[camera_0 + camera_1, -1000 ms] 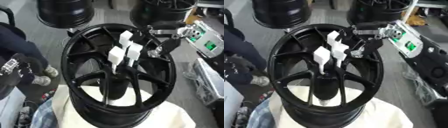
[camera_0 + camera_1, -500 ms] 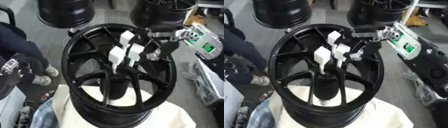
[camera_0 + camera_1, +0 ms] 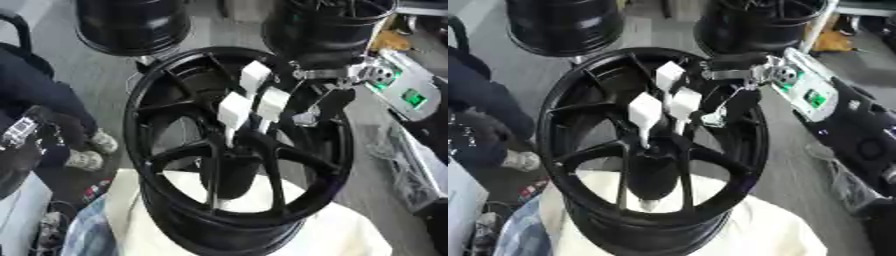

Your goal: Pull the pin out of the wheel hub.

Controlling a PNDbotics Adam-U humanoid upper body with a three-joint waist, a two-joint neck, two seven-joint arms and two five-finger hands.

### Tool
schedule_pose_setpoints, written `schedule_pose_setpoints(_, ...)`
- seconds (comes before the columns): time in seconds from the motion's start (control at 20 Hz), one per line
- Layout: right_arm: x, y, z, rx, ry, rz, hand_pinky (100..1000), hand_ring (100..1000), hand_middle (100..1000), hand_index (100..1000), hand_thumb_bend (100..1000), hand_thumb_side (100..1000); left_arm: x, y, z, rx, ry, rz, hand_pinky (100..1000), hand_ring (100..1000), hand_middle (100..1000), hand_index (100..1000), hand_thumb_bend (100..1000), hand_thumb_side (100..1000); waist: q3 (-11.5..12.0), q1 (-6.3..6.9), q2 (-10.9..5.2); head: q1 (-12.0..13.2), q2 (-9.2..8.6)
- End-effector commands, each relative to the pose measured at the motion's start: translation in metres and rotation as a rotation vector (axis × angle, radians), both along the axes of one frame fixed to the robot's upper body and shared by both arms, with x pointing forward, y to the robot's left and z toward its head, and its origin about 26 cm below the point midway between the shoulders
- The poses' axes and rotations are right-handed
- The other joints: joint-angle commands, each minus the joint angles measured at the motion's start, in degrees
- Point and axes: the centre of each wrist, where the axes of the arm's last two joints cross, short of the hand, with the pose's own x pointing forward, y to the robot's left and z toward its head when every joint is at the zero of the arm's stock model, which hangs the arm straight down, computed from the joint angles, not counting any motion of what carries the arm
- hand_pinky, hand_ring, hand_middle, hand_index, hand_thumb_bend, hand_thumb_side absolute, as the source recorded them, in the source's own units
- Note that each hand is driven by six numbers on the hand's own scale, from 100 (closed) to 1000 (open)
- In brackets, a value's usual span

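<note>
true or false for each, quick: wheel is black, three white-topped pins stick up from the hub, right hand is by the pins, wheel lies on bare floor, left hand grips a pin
1. The wheel is black. True.
2. Three white-topped pins stand at the hub. True.
3. The right hand is close beside the pins, reaching in from the right. True.
4. The wheel lies on bare floor. False: it rests on a cream cloth.
5. The left hand grips a pin. False: the left hand is at the far left, away from the wheel.

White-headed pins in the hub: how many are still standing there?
3: a lower-left pin, a middle pin beside it, and an upper pin nearest the robot hand. None look hidden.
</note>
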Motion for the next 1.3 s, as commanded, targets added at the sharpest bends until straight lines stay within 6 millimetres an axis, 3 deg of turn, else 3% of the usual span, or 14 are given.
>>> schedule_pose_setpoints(0.05, 0.003, -0.005, 0.008, -0.234, -0.062, 0.269, 807, 812, 785, 901, 135, 392, 0.001, 0.000, 0.011, 0.022, -0.029, -0.010, 725, 664, 612, 703, 100, 901, 0.0, 0.26, -0.51, -0.1, -0.13)
schedule_pose_setpoints(0.45, 0.006, -0.007, 0.005, -0.248, -0.066, 0.260, 738, 722, 743, 875, 107, 355, 0.001, 0.000, 0.011, 0.022, -0.031, -0.011, 726, 666, 613, 703, 100, 901, 0.2, 0.33, -0.48, -0.1, -0.13)
schedule_pose_setpoints(0.6, 0.007, -0.006, 0.005, -0.241, -0.066, 0.259, 674, 642, 679, 824, 100, 323, 0.002, 0.000, 0.011, 0.022, -0.031, -0.012, 726, 667, 613, 703, 100, 900, 0.2, 0.36, -0.47, -0.2, -0.13)
schedule_pose_setpoints(0.75, 0.007, -0.004, 0.006, -0.229, -0.065, 0.260, 651, 616, 644, 791, 100, 314, 0.002, 0.000, 0.010, 0.022, -0.031, -0.013, 726, 667, 613, 703, 100, 901, 0.2, 0.38, -0.46, -0.2, -0.13)
schedule_pose_setpoints(0.8, 0.007, -0.003, 0.006, -0.223, -0.065, 0.261, 625, 586, 593, 731, 100, 299, 0.002, 0.000, 0.010, 0.022, -0.031, -0.013, 726, 668, 613, 703, 100, 901, 0.3, 0.39, -0.46, -0.3, -0.13)
schedule_pose_setpoints(0.95, 0.007, -0.001, 0.009, -0.205, -0.064, 0.262, 610, 563, 556, 691, 100, 293, 0.002, 0.000, 0.010, 0.022, -0.031, -0.013, 726, 668, 613, 703, 100, 900, 0.3, 0.38, -0.47, -0.3, -0.13)
schedule_pose_setpoints(1.0, 0.007, -0.001, 0.010, -0.197, -0.063, 0.262, 605, 534, 516, 636, 100, 293, 0.002, 0.000, 0.010, 0.022, -0.031, -0.014, 726, 669, 613, 703, 100, 900, 0.3, 0.38, -0.48, -0.3, -0.13)
schedule_pose_setpoints(1.05, 0.006, 0.000, 0.011, -0.189, -0.061, 0.262, 605, 534, 516, 636, 100, 293, 0.002, 0.000, 0.011, 0.021, -0.031, -0.014, 726, 669, 613, 703, 100, 900, 0.3, 0.38, -0.48, -0.3, -0.13)
schedule_pose_setpoints(1.1, 0.006, 0.001, 0.011, -0.182, -0.059, 0.262, 605, 527, 474, 564, 100, 291, 0.002, 0.000, 0.011, 0.021, -0.031, -0.014, 726, 669, 613, 703, 100, 901, 0.3, 0.38, -0.49, -0.3, -0.13)
schedule_pose_setpoints(1.3, 0.006, 0.004, 0.016, -0.137, -0.048, 0.261, 599, 518, 420, 473, 100, 285, 0.002, 0.000, 0.010, 0.021, -0.030, -0.013, 726, 670, 613, 703, 100, 901, 0.3, 0.39, -0.52, -0.3, -0.13)
